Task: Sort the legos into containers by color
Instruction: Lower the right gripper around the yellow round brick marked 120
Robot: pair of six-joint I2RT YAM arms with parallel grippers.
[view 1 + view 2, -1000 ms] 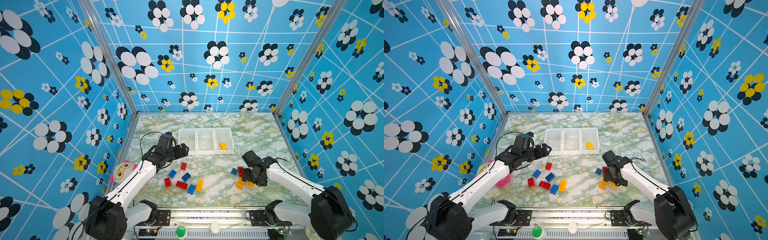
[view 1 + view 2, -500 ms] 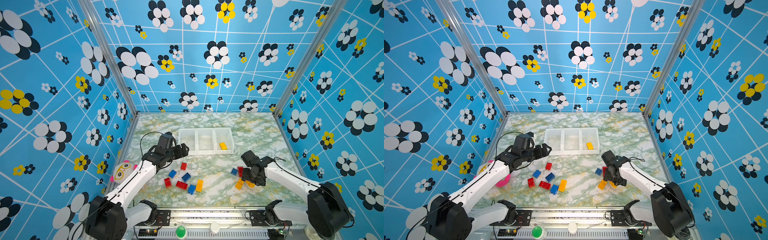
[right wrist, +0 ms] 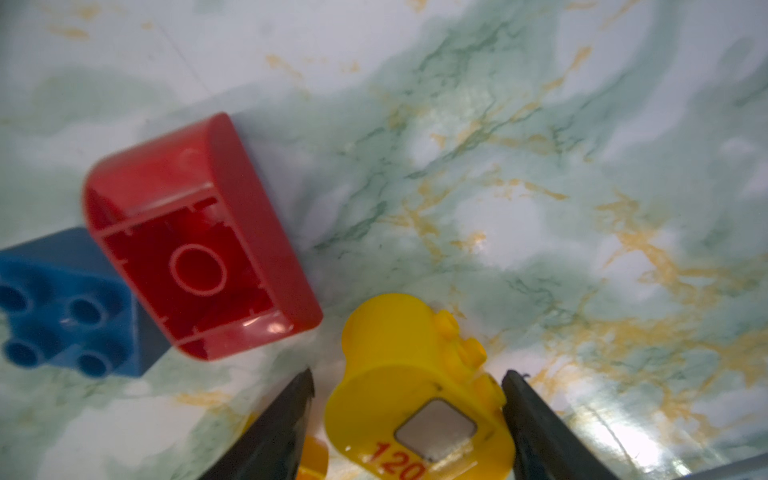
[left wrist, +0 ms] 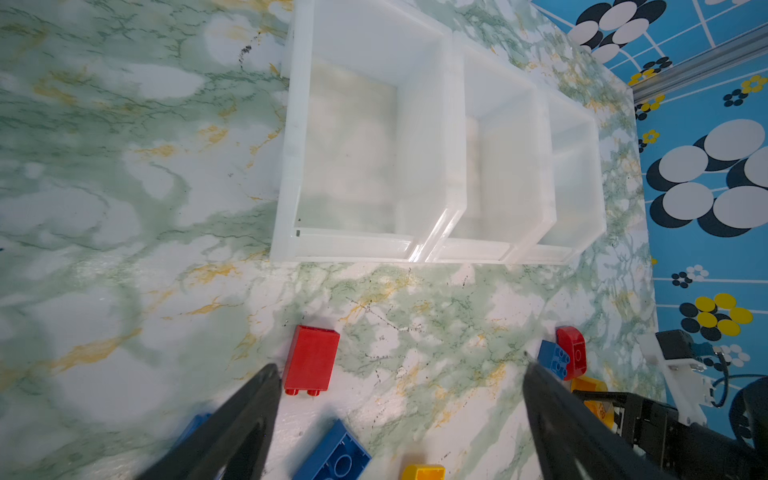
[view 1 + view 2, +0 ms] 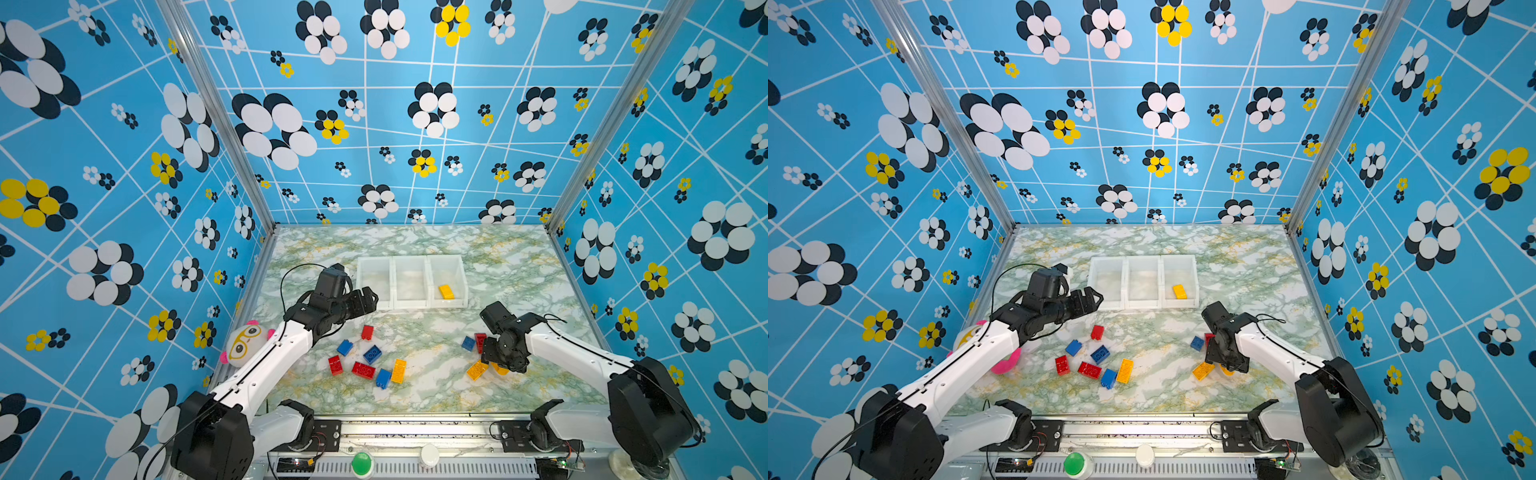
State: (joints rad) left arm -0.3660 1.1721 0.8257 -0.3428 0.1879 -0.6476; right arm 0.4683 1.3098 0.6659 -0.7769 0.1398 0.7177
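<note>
**Top views.** The containers (image 5: 392, 286) stood in a row at mid-table (image 5: 519, 266). Only the rightmost held anything, one yellow brick (image 5: 446, 291), which I judged marks it as the yellow bin. The left gripper (image 5: 368, 300) hung beside the leftmost bin, over the main scatter of red, blue and yellow legos (image 5: 363, 370). The right gripper (image 5: 496, 362) pointed down at a smaller cluster on its own side.

**Left wrist view.** Its fingers (image 4: 245, 419) were spread wide with nothing between them. A red brick (image 4: 311, 359) lay just beside one tip, so no pick had been made.

**Right wrist view.** The fingers (image 3: 274, 424) straddled the rounded yellow piece (image 3: 411, 374), with one pad touching and a gap at the other, so it was not yet gripped. A red piece (image 3: 199, 249) and a blue brick (image 3: 70, 307) lay close by but outside the jaws. I judged the approach was set to take the yellow piece alone.
</note>
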